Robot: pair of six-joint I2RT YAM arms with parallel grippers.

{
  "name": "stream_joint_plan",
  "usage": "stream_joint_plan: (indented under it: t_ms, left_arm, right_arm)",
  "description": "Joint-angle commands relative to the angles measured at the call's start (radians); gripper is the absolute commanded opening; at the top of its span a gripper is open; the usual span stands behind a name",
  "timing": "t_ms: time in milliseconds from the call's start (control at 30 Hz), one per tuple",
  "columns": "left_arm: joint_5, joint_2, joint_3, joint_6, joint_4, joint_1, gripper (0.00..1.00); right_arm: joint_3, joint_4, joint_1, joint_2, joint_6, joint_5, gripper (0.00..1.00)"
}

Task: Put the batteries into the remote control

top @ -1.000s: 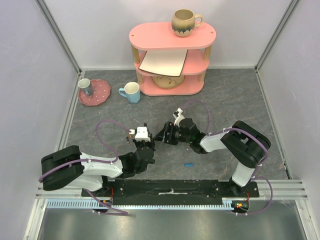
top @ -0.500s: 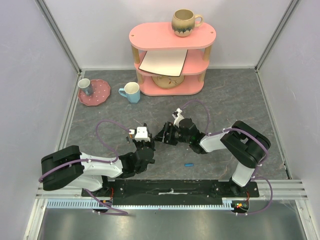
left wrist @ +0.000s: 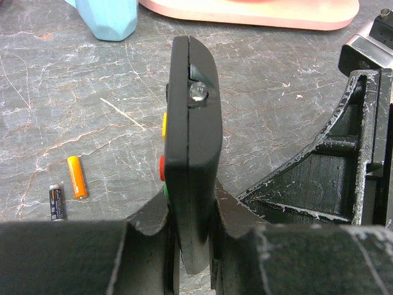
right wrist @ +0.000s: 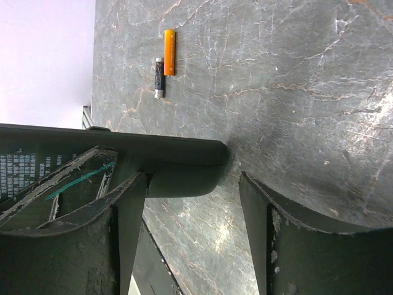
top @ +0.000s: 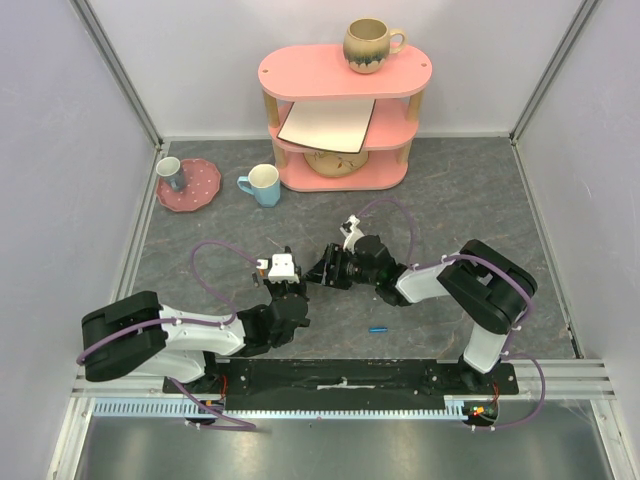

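Readying the remote control (left wrist: pixel 191 123) clamped in my left pincer (left wrist: pixel 191 212), I hold my right pincer (right wrist: pixel 191 184) wide about its end, which next needs a square grip.

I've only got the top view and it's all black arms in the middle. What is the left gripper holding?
Observer: The left wrist view shows the left gripper shut on the remote, which is held on edge.
Operator: Any batteries near it?
Observer: Yes. An orange battery and a black battery lie side by side on the table, left of the remote.
Operator: Is the right gripper gripping the remote too?
Observer: No. In the right wrist view the right gripper is open, with the remote's end between its fingers, close by one and with a gap to the other.
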Motion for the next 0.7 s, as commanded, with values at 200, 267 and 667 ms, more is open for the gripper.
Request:
stream_joint_plan:
  t_ms: [200,267,667]
  left_arm:
    - [0.026,-0.012,0.004,-0.045,-0.036,-0.014,0.02]
    - [0.023,-0.015,0.004,-0.043,-0.038,-0.014,0.02]
    - [-0.011,-0.041,-0.012,-0.029,-0.049,-0.014,0.02]
  right_arm:
    - [0.025,-0.135,0.032,0.038,-0.073,0.003,0.68]
    - [0.017,-0.137,0.031,0.040,-0.074,0.008,0.67]
    - [-0.001,-0.166,0.031,0.032,-0.074,0.022,0.66]
